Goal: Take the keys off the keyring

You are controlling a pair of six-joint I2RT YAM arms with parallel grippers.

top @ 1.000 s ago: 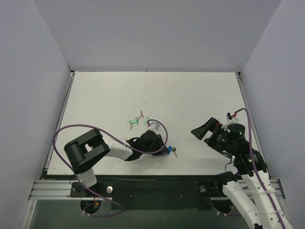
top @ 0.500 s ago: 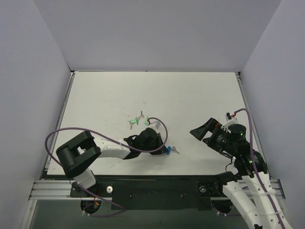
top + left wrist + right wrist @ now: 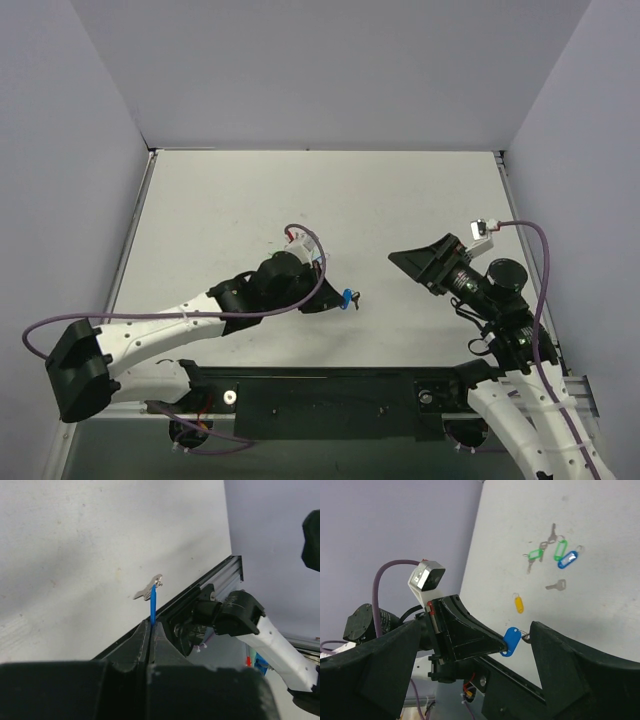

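My left gripper (image 3: 335,300) is shut on a deep-blue oval tag (image 3: 348,297) and holds it above the table near the front edge. In the left wrist view the tag (image 3: 152,605) shows edge-on between the shut fingers, with a small silver key (image 3: 149,587) at its far end. In the right wrist view the tag (image 3: 511,640) carries a thin keyring (image 3: 525,636) at its tip, partly hidden behind my right finger. A yellow tag (image 3: 519,603) lies alone on the table. My right gripper (image 3: 400,262) is open and empty, just right of the tag, its jaws pointing at it.
Two green-tagged bunches (image 3: 536,555) (image 3: 561,549), another blue tag (image 3: 568,559) and a loose silver key (image 3: 556,585) lie on the white table (image 3: 420,200) beyond the left gripper. In the top view the left arm hides them. The black front rail (image 3: 330,385) is just below the grippers.
My left arm has stretched out and lifted the blue tag off the table. My right gripper has swung left toward the tag.
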